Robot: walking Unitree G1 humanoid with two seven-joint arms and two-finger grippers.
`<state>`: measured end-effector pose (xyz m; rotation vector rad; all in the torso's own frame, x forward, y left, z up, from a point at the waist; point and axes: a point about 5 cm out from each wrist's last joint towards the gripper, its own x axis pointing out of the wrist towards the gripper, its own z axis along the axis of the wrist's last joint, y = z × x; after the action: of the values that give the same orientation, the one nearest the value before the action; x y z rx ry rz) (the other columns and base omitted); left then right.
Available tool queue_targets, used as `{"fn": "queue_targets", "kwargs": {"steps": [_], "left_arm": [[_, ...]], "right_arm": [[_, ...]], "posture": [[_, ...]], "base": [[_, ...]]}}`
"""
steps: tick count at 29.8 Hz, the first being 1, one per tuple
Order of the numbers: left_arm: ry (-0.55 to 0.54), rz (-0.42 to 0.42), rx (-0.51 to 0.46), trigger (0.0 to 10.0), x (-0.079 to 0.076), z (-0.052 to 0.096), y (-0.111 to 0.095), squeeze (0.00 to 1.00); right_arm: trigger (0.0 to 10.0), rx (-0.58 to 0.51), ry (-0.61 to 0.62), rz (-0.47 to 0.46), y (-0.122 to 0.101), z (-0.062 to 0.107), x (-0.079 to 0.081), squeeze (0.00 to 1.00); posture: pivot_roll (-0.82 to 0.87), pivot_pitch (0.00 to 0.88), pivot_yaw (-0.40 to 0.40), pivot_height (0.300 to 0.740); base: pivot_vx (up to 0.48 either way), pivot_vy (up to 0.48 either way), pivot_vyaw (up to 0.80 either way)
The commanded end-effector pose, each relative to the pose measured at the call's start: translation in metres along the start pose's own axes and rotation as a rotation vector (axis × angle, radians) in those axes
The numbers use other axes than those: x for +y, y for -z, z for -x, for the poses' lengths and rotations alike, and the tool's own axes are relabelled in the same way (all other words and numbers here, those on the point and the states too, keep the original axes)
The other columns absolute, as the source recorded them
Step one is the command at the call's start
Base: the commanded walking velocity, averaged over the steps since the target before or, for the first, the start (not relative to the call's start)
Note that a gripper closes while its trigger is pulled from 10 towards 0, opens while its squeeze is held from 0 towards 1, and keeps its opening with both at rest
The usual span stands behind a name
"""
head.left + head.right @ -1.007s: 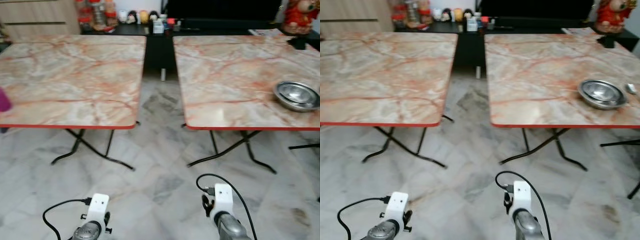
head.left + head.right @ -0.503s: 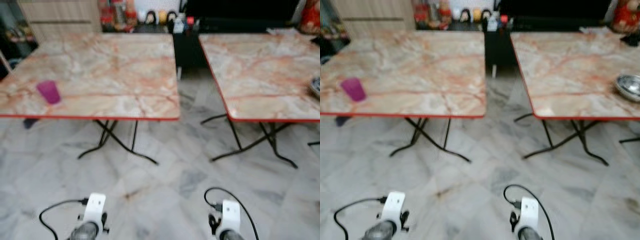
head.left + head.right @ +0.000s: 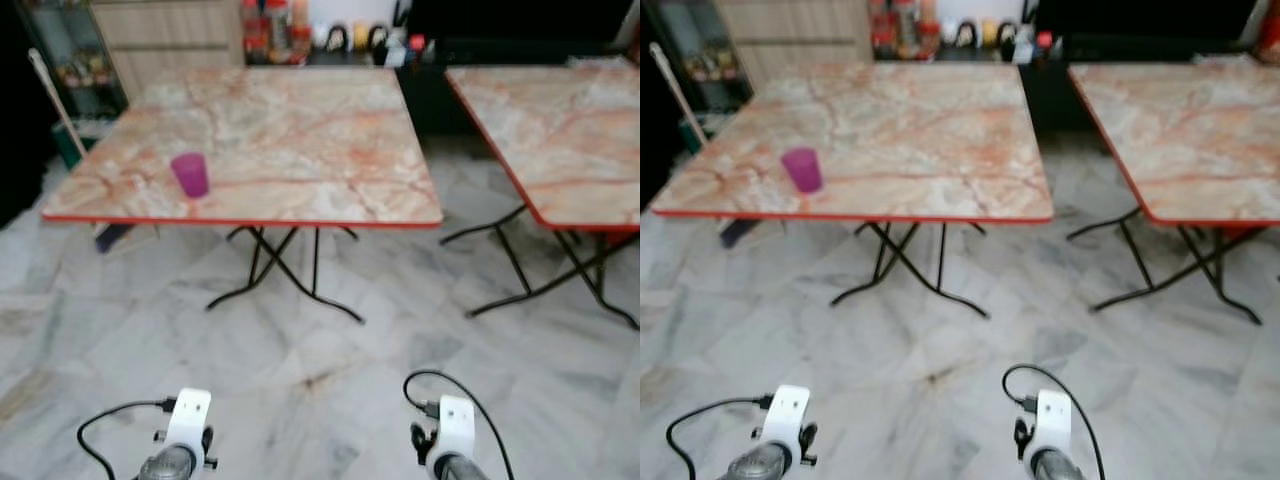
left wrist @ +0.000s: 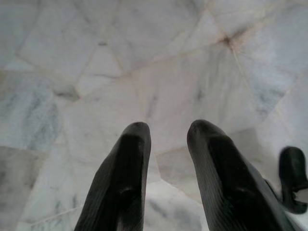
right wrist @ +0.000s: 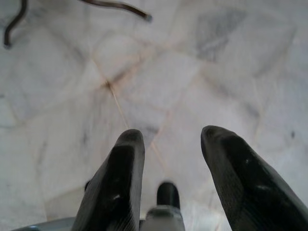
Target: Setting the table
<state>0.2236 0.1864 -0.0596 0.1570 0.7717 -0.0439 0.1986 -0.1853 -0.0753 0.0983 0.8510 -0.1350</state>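
Left eye view — both arms hang low, jaws parted, empty.

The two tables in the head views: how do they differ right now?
The left table shows whole and carries a purple cup near its front left corner; the right table is cut off by the picture's edge, and its visible part is bare. The left table stands nearly straight ahead, the right table off to the robot's right. Both have marbled tops, red edging and crossed black folding legs.
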Motion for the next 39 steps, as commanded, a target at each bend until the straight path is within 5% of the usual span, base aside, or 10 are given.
{"fn": "queue_targets", "kwargs": {"steps": [1, 13, 28, 39], "left_arm": [[-0.024, -0.014, 0.010, 10.0, 0.0093, 0.0008, 0.0015, 0.00], [-0.027, -0.031, 0.018, 10.0, 0.0103, 0.0007, 0.0015, 0.00], [-0.016, -0.033, 0.040, 10.0, 0.0084, 0.0013, 0.0057, 0.00], [-0.022, -0.040, 0.038, 10.0, 0.0092, 0.0014, 0.0056, 0.00]], "right_arm": [[10.0, 0.006, -0.020, 0.015, 0.0002, -0.0004, 0.0062, 0.00], [10.0, -0.001, -0.029, 0.008, -0.0005, -0.0005, 0.0081, 0.00], [10.0, -0.002, -0.015, -0.017, 0.0012, 0.0000, 0.0066, 0.00], [10.0, -0.001, 0.011, -0.023, 0.0016, 0.0003, 0.0025, 0.00]], "posture": [[0.01, 0.068, 0.009, 0.740], [0.01, 0.098, 0.011, 0.740], [0.01, 0.117, 0.014, 0.740], [0.00, 0.119, 0.013, 0.740]], "base": [[0.000, 0.480, 0.00], [0.000, 0.466, 0.00], [0.000, 0.000, 0.00], [0.423, 0.000, 0.00]]}}
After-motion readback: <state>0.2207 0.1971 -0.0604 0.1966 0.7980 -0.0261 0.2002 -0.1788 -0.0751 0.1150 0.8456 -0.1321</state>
